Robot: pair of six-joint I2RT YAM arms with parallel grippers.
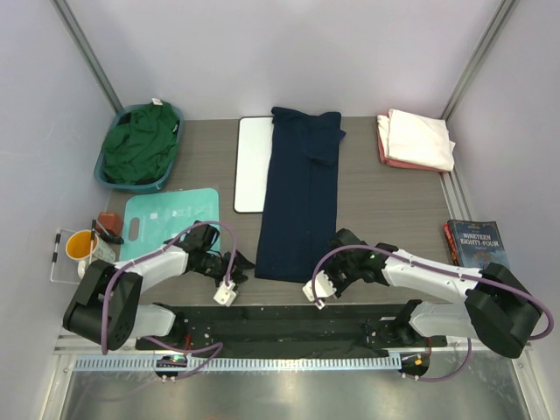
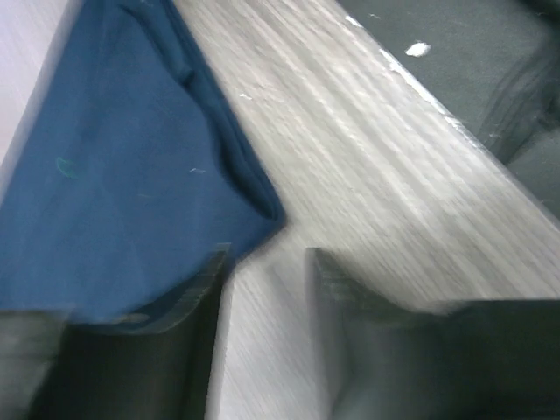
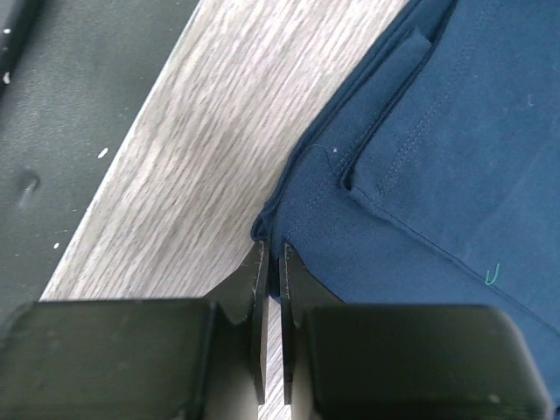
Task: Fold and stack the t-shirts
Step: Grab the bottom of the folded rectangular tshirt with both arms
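The dark navy t-shirt (image 1: 302,192) lies as a long folded strip down the middle of the table. My right gripper (image 3: 273,249) is at its near right corner (image 1: 331,261), shut on the hem of the navy t-shirt (image 3: 420,157). My left gripper (image 2: 267,258) is open beside the near left corner (image 1: 245,261); bare table shows between its fingers, and the navy cloth (image 2: 122,175) lies just past one fingertip. A dark green t-shirt (image 1: 140,144) is bunched up at the far left. A cream-white t-shirt (image 1: 420,137) lies folded on a salmon-pink one (image 1: 383,140) at the far right.
The green shirt fills a teal basket (image 1: 102,179). A white board (image 1: 253,164) lies partly under the navy shirt's left side, with a teal mat (image 1: 171,219) to its near left. An orange cup (image 1: 80,245) stands at the left edge and a book (image 1: 475,241) lies at the right.
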